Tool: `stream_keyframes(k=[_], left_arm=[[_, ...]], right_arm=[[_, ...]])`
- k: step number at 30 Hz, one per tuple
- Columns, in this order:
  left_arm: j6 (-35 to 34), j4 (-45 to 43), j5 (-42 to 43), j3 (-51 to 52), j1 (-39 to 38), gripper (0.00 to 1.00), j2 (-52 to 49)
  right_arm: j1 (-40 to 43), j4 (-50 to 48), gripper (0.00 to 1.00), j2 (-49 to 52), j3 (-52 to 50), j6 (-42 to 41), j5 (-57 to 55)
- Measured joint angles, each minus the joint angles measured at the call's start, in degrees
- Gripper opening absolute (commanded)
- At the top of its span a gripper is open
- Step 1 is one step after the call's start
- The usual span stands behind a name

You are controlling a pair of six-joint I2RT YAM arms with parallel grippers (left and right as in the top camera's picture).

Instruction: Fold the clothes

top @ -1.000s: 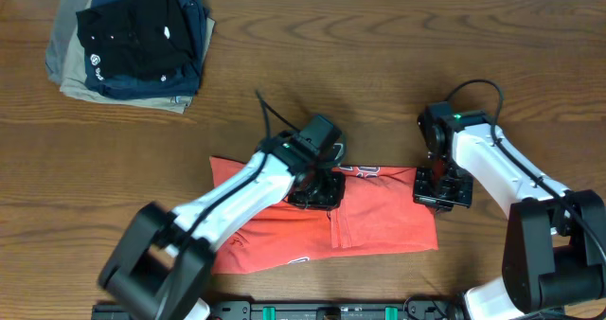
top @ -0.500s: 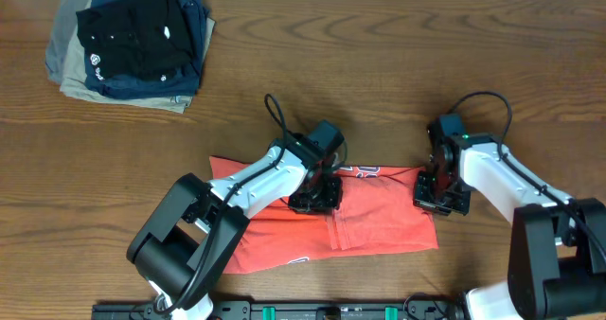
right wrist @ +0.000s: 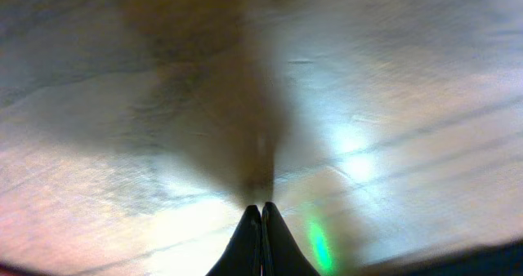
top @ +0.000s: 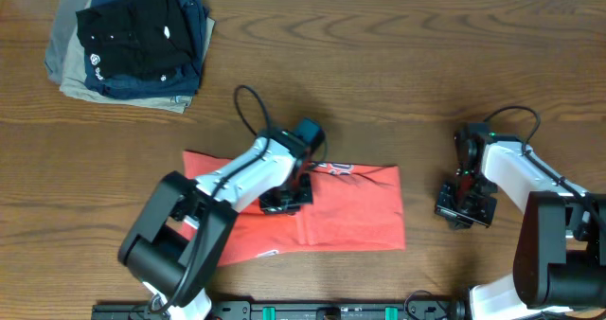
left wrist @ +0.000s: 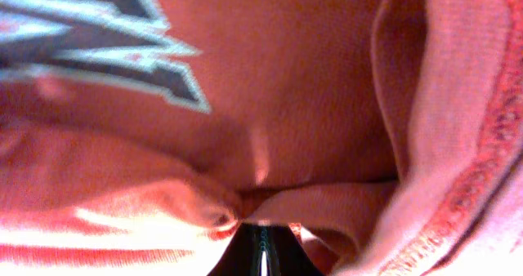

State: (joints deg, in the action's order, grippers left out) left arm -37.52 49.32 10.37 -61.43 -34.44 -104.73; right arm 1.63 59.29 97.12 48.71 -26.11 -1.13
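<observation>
Overhead, I see the wooden table [top: 379, 64] filling the frame, with the coral-red T-shirt [top: 350, 216] lying flat on it near the front edge, a little left of centre. It is spread as a wide, low shape. Its right edge is fairly straight and its left end is broad and blunt. A strip of navy, white-edged lettering [top: 333, 168] shows along its upper edge.

At the far left corner, well apart from the shirt, sits a stack of folded garments [top: 133, 45], with black and navy on top and khaki underneath.

The left arm [top: 227, 183] reaches across the shirt. The left gripper [top: 284, 202] is down on the cloth just below the lettering. On the left wrist camera its fingertips [left wrist: 245, 260] are pressed together, with a gathered pleat of red fabric pinched right at them. A stitched hem [left wrist: 482, 162] curls up on the right of that view.

The right gripper [top: 464, 209] is off the shirt, over bare wood to its right. On the right wrist camera its fingers [right wrist: 248, 247] meet in a closed point with nothing between them, and only blurred tabletop lies beyond.
</observation>
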Motion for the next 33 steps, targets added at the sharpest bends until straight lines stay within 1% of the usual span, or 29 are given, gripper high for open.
stream_keyframes(k=[2, 5, 9, 12, 15, 17, 20, 24, 28, 33], left_arm=[[0.0, 0.7, -1.9, 0.0, 0.7, 0.06, 2.0], [0.1, 0.6, -3.3, 0.0, -0.2, 0.06, 8.1], [0.2, 0.6, -3.4, -0.2, -1.7, 0.06, 16.7], [0.2, 0.6, -2.1, -0.3, -2.1, 0.06, 19.6], [0.2, -0.5, 0.1, -0.2, -2.6, 0.06, 19.0], [0.2, -3.0, 1.8, 0.2, -3.1, 0.07, 17.9], [0.2, -6.3, 4.8, 1.1, -4.0, 0.06, 15.6], [0.1, -7.0, 7.8, 1.9, -4.7, 0.06, 11.9], [0.0, -7.5, 9.0, 2.0, -4.7, 0.06, 8.5], [-0.2, -9.5, 9.3, 2.1, -4.7, 0.06, 3.9]], right_arm=[[0.0, 0.6, 0.01, 0.0, 1.7, 0.1, 0.2], [0.0, 0.7, 0.01, 0.0, 4.1, 1.3, 2.8], [-0.3, -0.7, 0.01, 0.0, 5.2, 4.8, 10.9], [-1.6, -1.9, 0.01, 0.0, 5.2, 7.9, 17.7], [-4.2, -4.4, 0.01, 0.0, 5.2, 9.9, 22.5], [-6.6, -6.7, 0.01, 0.0, 5.2, 10.5, 25.0], [-9.7, -9.6, 0.01, 0.0, 5.2, 10.0, 27.1], [-13.0, -11.9, 0.01, 0.0, 5.2, 8.8, 28.5], [-14.3, -13.7, 0.04, 0.0, 5.2, 7.8, 28.9], [-14.3, -15.9, 0.05, 0.0, 5.2, 6.8, 29.2]])
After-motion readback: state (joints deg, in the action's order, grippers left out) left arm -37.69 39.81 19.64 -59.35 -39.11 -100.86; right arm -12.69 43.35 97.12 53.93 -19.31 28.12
